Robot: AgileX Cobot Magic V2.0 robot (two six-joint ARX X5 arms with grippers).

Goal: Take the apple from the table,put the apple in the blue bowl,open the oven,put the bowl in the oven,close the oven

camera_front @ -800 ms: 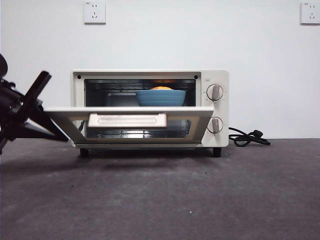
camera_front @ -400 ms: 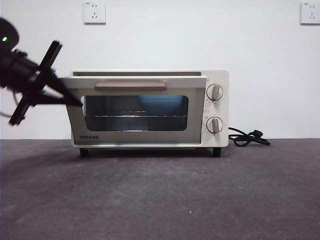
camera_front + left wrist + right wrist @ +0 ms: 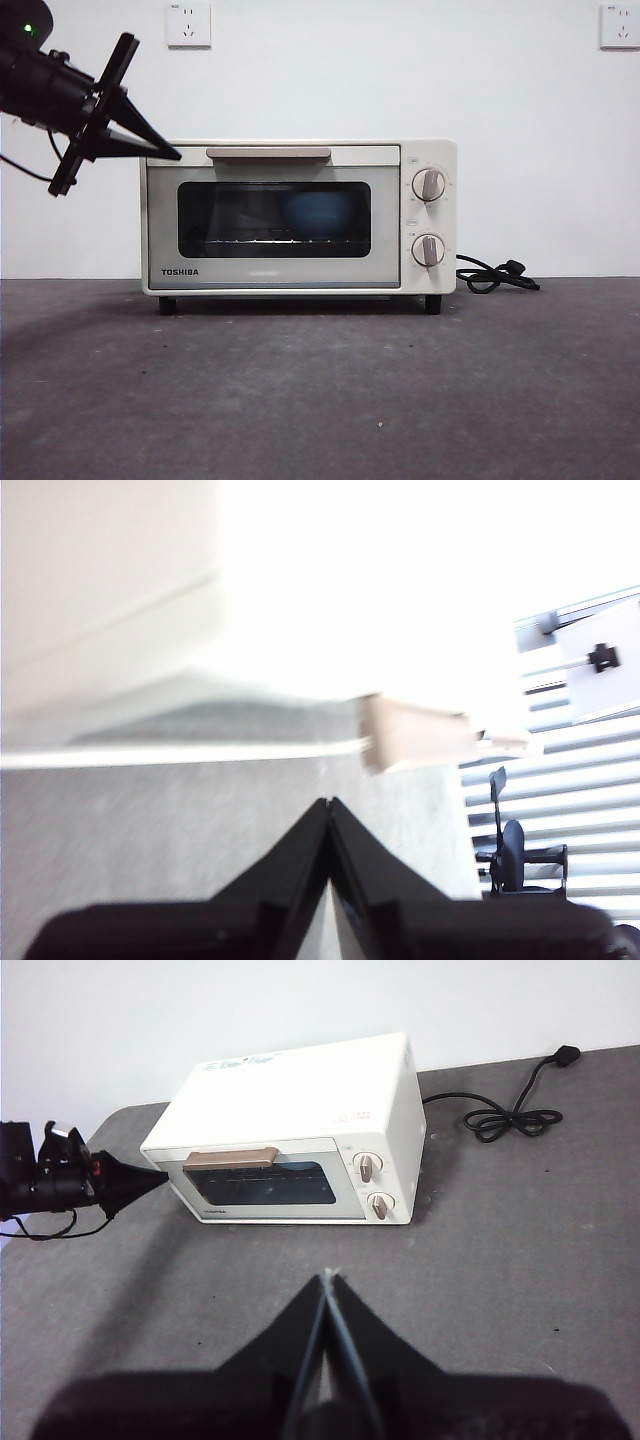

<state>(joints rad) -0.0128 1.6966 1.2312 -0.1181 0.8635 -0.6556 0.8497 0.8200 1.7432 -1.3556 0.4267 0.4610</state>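
The oven [image 3: 300,218] door is shut. I can just make out the blue bowl [image 3: 318,211] as a dim shape behind the dark glass. The apple is hidden from me. My left gripper [image 3: 172,155] is pinched tight on nothing, its tip at the door's top corner. My right gripper [image 3: 327,1278] is pinched tight too, well back over the table [image 3: 320,390].

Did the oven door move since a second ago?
Yes. The door swung up from hanging open and now sits shut, flat against the oven front, its handle level with the oven top. The left claw touches its upper corner.
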